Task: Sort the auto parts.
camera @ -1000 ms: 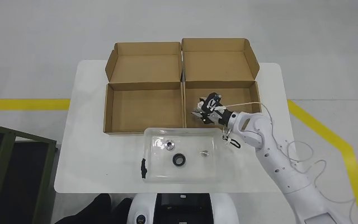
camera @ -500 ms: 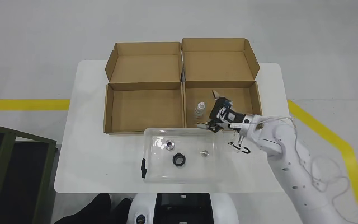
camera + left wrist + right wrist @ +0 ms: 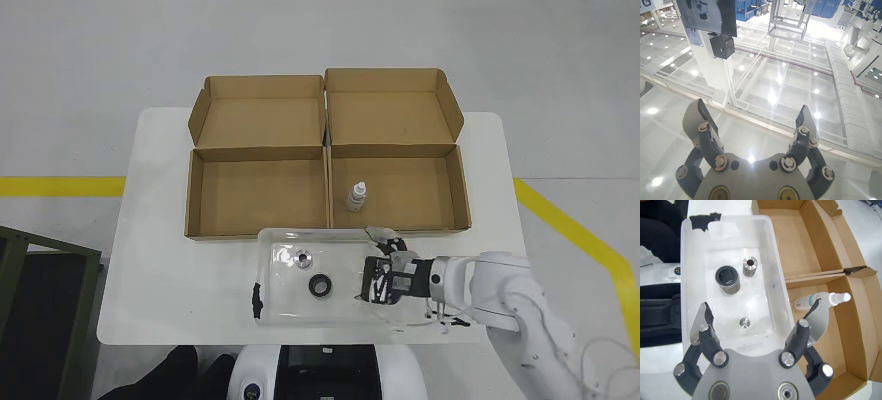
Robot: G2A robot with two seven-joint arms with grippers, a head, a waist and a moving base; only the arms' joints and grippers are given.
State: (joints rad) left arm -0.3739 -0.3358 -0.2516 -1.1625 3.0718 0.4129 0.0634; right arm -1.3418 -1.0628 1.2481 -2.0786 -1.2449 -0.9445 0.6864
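A white spray bottle (image 3: 355,194) (image 3: 821,299) stands in the right cardboard box (image 3: 425,200). The clear plastic bin (image 3: 268,262) (image 3: 779,275) holds a black sleeve (image 3: 320,285) (image 3: 727,279), a steel cylinder (image 3: 302,260) (image 3: 750,266) and a small steel disc (image 3: 744,322). My right gripper (image 3: 378,278) (image 3: 761,304) hangs open over the bin's right end, just above the disc, with nothing between its fingers. My left gripper (image 3: 752,104) is open and empty, pointing up at the ceiling.
The left cardboard box (image 3: 258,195) stands beside the right one, both with lids folded back, right behind the bin. Black tape (image 3: 256,300) marks the bin's left wall. White table (image 3: 160,260) lies bare to the left.
The right gripper let go of the spray bottle, which now stands in the right box. It then drew back out of the box and came over the bin's right end.
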